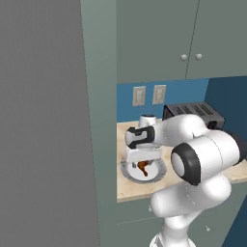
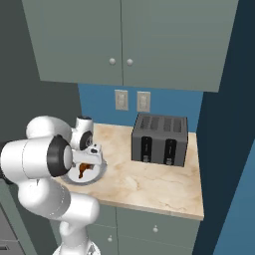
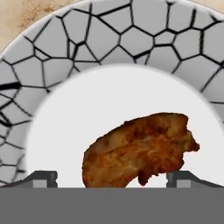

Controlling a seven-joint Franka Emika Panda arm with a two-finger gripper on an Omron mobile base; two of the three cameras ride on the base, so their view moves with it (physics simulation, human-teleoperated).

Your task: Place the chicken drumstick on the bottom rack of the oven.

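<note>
Glossy reddish-brown chicken drumstick (image 3: 140,148) lies in round white plate with grey cracked-pattern rim (image 3: 131,39) on beige table (image 2: 149,184). Tool (image 3: 111,177) open, fingertips straddling drumstick, not gripping.

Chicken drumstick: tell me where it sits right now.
The chicken drumstick lies on the white centre of the plate, on the counter left of the toaster, directly under the end effector.
</note>
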